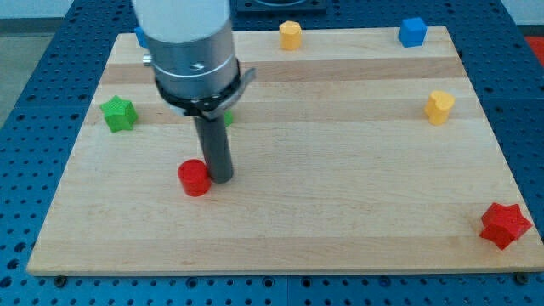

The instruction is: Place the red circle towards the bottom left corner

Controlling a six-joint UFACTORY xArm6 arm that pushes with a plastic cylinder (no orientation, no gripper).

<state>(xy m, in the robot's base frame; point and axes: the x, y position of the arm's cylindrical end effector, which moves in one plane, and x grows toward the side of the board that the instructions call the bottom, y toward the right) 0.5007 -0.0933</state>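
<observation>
Now you see my tip [222, 178] touching the red circle [195, 178] at its three o'clock side; the bare rod clamps nothing. The circle lies left of centre on the wooden board [340, 195].

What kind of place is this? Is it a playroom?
More likely a robot lab bench than a playroom. A wooden board lies on a blue surface dotted with holes, and my tip sits just right of the red circle, among other small coloured blocks.

red circle [195, 178], green star [119, 113], dark rod [215, 146]
</observation>
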